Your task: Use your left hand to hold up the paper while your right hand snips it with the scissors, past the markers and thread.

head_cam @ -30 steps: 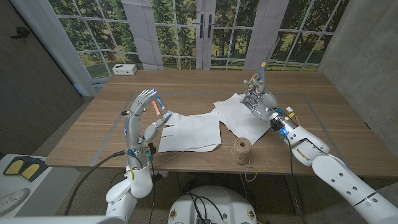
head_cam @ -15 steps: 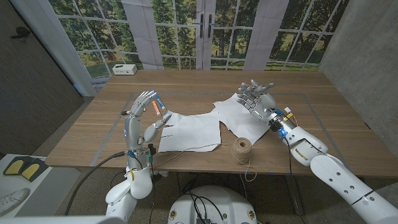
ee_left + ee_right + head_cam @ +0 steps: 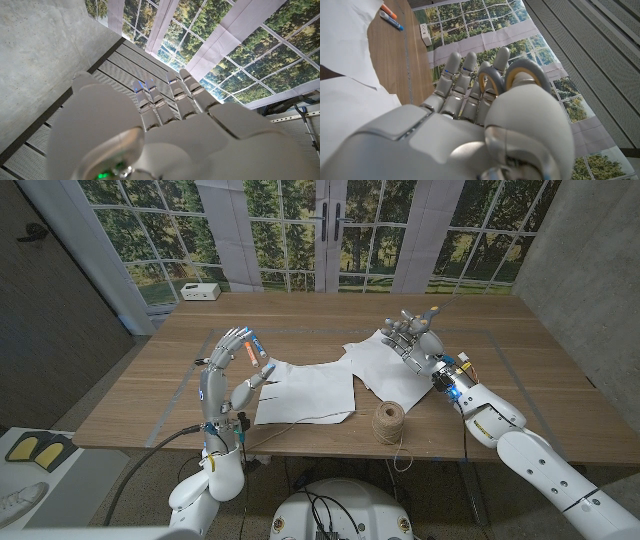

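Two white paper sheets lie on the table, one (image 3: 305, 395) near the front and one (image 3: 378, 370) to its right. My left hand (image 3: 226, 368) stands upright beside the near sheet's left edge, fingers spread, holding nothing. Behind it lie an orange marker (image 3: 262, 360) and a blue marker (image 3: 252, 345), which also show as the orange marker (image 3: 389, 10) and the blue marker (image 3: 393, 21). My right hand (image 3: 410, 340) hovers over the right sheet's far edge and grips the scissors (image 3: 522, 72) by their grey loops. A spool of thread (image 3: 388, 421) stands at the front edge.
A small white box (image 3: 200, 292) sits at the table's far left corner. A loose end of thread (image 3: 402, 452) hangs over the front edge of the wooden table (image 3: 300, 320). A cloth printed with glass doors and windows hangs behind it.
My right hand has rolled at the wrist above the right sheet, so the scissors that pointed straight up now lean away to the right. The left hand, papers and spool have stayed put.
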Controlling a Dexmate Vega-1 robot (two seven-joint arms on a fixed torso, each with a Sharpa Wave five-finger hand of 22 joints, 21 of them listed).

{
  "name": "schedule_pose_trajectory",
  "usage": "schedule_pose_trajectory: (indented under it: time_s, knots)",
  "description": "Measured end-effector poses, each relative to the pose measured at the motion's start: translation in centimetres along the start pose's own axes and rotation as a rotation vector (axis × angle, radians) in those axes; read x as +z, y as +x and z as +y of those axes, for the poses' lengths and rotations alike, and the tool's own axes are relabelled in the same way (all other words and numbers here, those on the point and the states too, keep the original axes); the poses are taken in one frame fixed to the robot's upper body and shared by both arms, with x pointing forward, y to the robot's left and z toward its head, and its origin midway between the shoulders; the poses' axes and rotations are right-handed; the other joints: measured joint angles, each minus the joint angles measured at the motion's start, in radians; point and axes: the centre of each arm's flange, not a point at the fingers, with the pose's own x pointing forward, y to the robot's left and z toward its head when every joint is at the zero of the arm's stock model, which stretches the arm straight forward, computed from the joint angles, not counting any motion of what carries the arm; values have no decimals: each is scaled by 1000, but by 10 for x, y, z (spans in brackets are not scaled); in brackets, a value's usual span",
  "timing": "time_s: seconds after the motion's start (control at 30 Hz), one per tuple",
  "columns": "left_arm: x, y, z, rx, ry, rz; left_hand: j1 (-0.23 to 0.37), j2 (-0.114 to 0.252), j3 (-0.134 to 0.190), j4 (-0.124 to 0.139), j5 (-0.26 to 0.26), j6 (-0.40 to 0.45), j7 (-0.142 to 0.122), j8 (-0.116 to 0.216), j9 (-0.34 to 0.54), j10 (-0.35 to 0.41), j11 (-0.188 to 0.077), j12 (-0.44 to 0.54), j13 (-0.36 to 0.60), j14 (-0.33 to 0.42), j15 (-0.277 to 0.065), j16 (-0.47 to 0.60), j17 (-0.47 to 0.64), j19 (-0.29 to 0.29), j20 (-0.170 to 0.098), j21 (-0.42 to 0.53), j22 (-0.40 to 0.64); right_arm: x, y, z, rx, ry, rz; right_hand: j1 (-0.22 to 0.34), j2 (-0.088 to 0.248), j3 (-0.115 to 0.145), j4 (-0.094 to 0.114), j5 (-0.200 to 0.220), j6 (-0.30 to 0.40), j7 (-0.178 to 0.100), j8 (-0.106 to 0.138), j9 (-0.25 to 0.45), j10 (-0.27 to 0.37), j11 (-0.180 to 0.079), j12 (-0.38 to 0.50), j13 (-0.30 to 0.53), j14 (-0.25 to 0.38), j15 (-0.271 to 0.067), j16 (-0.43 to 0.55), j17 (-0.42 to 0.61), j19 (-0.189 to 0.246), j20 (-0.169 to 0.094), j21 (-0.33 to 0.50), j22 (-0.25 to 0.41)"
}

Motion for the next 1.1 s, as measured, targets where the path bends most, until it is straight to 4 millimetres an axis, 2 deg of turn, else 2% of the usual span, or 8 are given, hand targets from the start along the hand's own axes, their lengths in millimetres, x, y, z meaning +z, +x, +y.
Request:
schedule_pose_trajectory:
  time_s: [0.23,0.43,0.47,0.57,0.73,1.0,1.07,1.1]
  knots:
    - [-1,-1,0,-3,1,1,0,0,0,0,0,11,0,7,0,4,4,0,0,0,0,0,0,0,0,0,0,1,0,0,-1,-14,-3,14,14,6,6,0,-18,7,22,40,10,24,-32,-34,12,-4,-35,13,-14,0,-19,0]
    - [-1,-1,0,-5,-1,0,0,0,0,0,0,16,5,11,0,9,-1,0,0,0,0,0,0,0,0,0,0,2,1,0,-2,-15,-3,85,35,79,-1,-14,-89,61,43,153,71,63,-45,-59,144,-14,-50,19,10,2,-35,0]
    - [-1,-1,-1,-6,-2,0,0,0,0,0,0,18,3,11,0,9,-1,0,0,0,0,0,0,0,0,0,0,2,1,0,-2,-14,-3,85,35,92,3,-21,-109,69,89,174,73,67,-45,-58,171,-21,-50,19,17,-1,-36,0]
    - [0,0,-1,-7,-3,-1,0,0,0,0,0,22,0,11,0,9,-1,1,0,0,0,0,0,0,0,0,0,3,2,1,0,-6,-6,85,35,127,23,-43,-150,88,140,198,59,81,-23,-45,245,-37,-50,23,51,-1,-36,1]
    - [0,-1,-1,-6,-3,1,0,0,0,0,0,25,4,11,0,12,1,4,0,0,0,0,0,0,0,0,0,3,3,2,10,6,-6,85,35,164,51,-68,-177,103,152,209,59,81,-10,-8,310,-60,-52,37,74,-2,-36,3]
    - [-1,-2,0,-4,0,4,-5,5,0,0,-4,34,-2,18,0,20,-1,4,0,0,0,0,0,0,0,0,0,2,4,1,17,12,-2,59,10,142,92,-108,-141,59,164,172,62,84,34,43,351,-75,-32,65,88,-5,-47,1]
    - [-1,-2,0,-5,0,5,-5,5,0,0,-4,39,4,18,0,20,-1,4,0,0,0,0,0,0,0,0,0,1,5,1,17,12,0,38,-12,125,96,-112,-150,50,192,164,68,90,38,46,358,-83,-34,65,88,-5,-52,0]
    - [-1,-2,0,-5,0,6,-5,5,0,0,-4,39,4,18,0,20,-1,4,0,0,0,0,0,0,0,0,0,1,5,0,17,12,0,30,-19,119,98,-112,-154,47,193,159,99,121,38,48,359,-84,-39,66,88,-5,-55,0]
